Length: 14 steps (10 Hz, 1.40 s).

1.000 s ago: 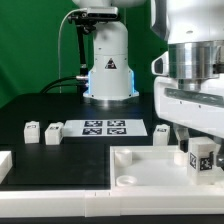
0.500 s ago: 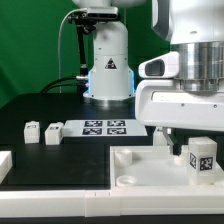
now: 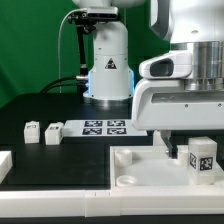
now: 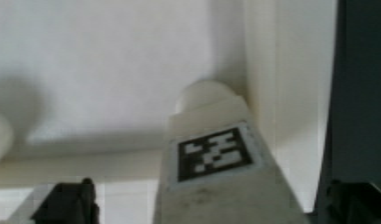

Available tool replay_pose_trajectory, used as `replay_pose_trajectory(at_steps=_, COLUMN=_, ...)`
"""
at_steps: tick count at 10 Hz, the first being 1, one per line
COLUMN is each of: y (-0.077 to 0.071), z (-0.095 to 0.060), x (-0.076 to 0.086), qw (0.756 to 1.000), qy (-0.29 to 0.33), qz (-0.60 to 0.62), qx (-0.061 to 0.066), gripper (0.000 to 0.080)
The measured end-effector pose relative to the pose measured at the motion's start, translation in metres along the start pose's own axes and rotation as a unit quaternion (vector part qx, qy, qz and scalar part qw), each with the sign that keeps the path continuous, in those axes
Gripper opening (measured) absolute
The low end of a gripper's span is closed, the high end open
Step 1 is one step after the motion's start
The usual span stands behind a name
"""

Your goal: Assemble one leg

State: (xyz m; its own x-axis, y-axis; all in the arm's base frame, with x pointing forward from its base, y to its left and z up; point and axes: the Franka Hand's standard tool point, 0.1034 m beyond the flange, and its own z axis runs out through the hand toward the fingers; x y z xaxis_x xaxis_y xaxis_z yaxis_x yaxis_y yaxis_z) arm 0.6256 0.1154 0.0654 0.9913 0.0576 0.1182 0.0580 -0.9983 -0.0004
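Standing nearest the camera in the exterior view, the leg (image 3: 203, 160) is a stubby white plastic block, upright, with a black-and-white square tag on the face turned toward the viewer. It sits at the exterior view's right, on the large white tray-like panel (image 3: 140, 170), whose raised rim and one round corner hole (image 3: 127, 181) show in the foreground. The wrist view shows the same leg (image 4: 217, 150) from above: a tapering white body with a rounded end and the square tag on its flat face, resting against the pale floor of the panel.

Just above and behind the leg hangs the arm's bulky white wrist housing (image 3: 185, 85), filling the upper right of the exterior view. The tool (image 3: 186, 146) reaches down beside the leg; in the wrist view its two dark fingertips (image 4: 70, 203) stand spread to either side, with the leg between them and not pinched.

Farther back on the black tabletop (image 3: 40, 100) lie the marker board (image 3: 104, 127) and, toward the exterior view's left, two more small white legs (image 3: 41, 132) side by side. A further one (image 3: 161, 132) stands just behind the panel. Behind everything rises the arm's white base (image 3: 108, 65) against a green backdrop.
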Motion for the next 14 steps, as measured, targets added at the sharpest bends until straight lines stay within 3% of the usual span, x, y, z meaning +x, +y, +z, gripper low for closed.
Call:
replay_pose_trajectory(at_steps=1, y=0.0, z=0.0, x=0.0, qw=1.0, qy=0.0, qz=0.019, qx=0.001, gripper=0.0649)
replay_pose_trajectory(at_steps=3, y=0.0, z=0.0, x=0.0, qw=1.0, qy=0.0, qz=0.018, qx=0.001, gripper=0.0405)
replay_pose_trajectory(at_steps=4, y=0.0, z=0.0, x=0.0, qw=1.0, qy=0.0, qz=0.023, qx=0.001, gripper=0.0405)
replay_pose_trajectory(at_steps=5, y=0.0, z=0.0, x=0.0, qw=0.999, qy=0.0, qz=0.034, qx=0.001, gripper=0.0288)
replay_pose_trajectory(at_steps=7, y=0.0, z=0.0, x=0.0, qw=0.999, qy=0.0, qz=0.036, qx=0.001, gripper=0.0288)
replay_pose_trajectory(at_steps=9, y=-0.002, z=0.0, x=-0.001, qw=0.979, qy=0.009, qz=0.205, qx=0.0, gripper=0.0288)
replay_pose_trajectory(at_steps=14, y=0.032, z=-0.001, x=-0.01, qw=0.885, qy=0.008, qz=0.463, qx=-0.049, gripper=0.0304)
